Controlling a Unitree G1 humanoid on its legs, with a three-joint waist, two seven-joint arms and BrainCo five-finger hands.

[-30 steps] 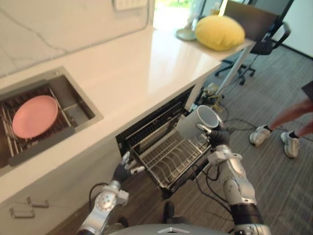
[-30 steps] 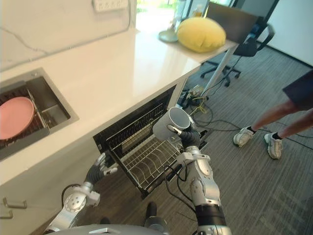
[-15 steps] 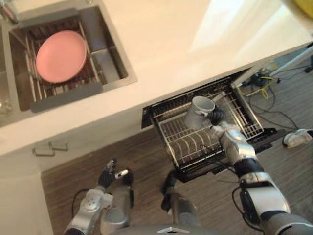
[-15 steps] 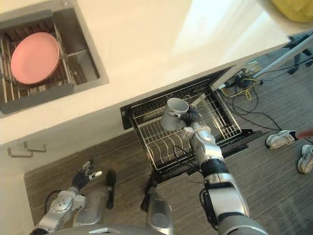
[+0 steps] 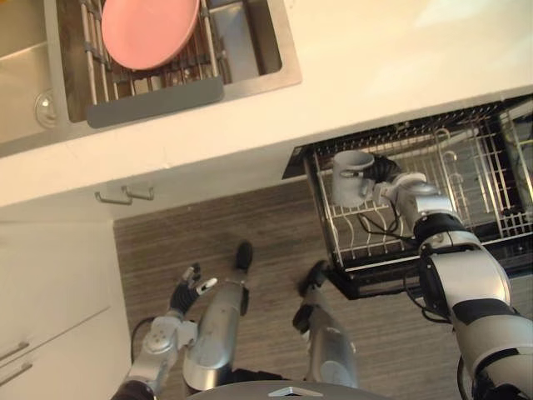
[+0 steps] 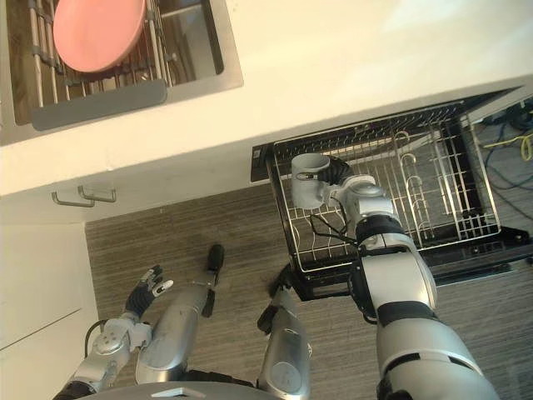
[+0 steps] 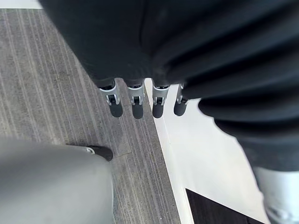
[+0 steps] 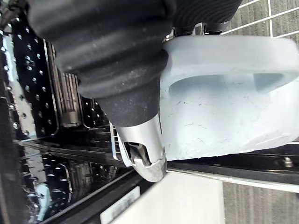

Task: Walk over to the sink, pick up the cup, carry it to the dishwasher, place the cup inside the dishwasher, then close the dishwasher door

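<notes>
- Cup (image 5: 353,177) is out of the sink (image 5: 279,50); pickup and carry look done.
- Sink holds 1 pink plate (image 5: 150,29) on its wire grid, at the far left of the counter (image 5: 391,50).
- Right robot hand (image 5: 385,171) grips the cup. In the right wrist view the cup wall and handle (image 8: 224,98) sit tight against the hand.
- Cup is tipped, mouth toward the counter, over the left end of the pulled-out dishwasher rack (image 5: 475,183), near the corner closest to the counter front.
- Cannot tell if the cup bottom touches the rack wires or hangs just above them.
- Judged step in hand: placing. Cup is at the rack but not released, so step 4 of 5 is not finished.
- Dishwasher door (image 6: 466,260) is down and open under the rack.
- Left robot hand (image 5: 188,287) hangs low over the floor near the cabinet front, well apart from the dishwasher. Its fingers (image 7: 135,100) are straight and hold nothing.
- Left to do: set the cup down, let go, pull the hand clear, likely push the rack in, then shut the door.
</notes>
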